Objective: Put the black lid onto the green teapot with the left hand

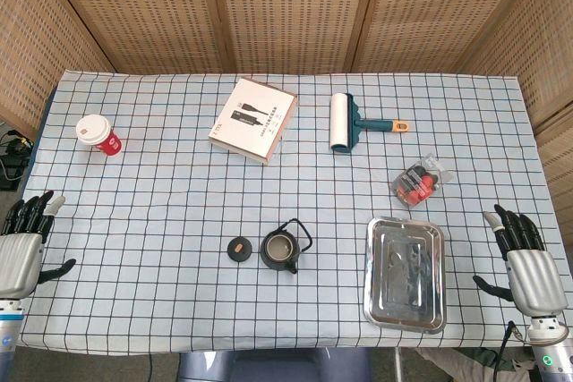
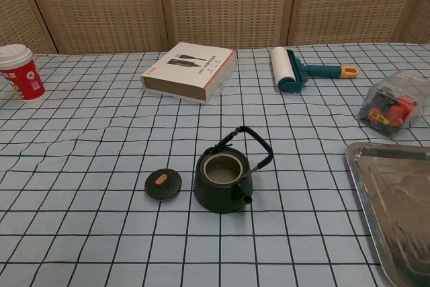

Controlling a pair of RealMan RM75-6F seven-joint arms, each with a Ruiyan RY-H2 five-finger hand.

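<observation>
Nearest: green teapot (image 2: 224, 183), uncovered, handle up, on checked desk (image 2: 80, 233); black lid (image 2: 163, 184) flat just left of it, apart. Left robot hand (image 1: 22, 243) and right robot hand (image 1: 524, 257) released, fingers spread, at desk edges. Behind: red cup (image 2: 20, 70), white box (image 2: 190, 70) with unreadable print.

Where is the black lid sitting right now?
In both views the black lid lies flat on the checked tablecloth, near the front centre, just left of the open green teapot and apart from it; neither robot hand touches it.
</observation>
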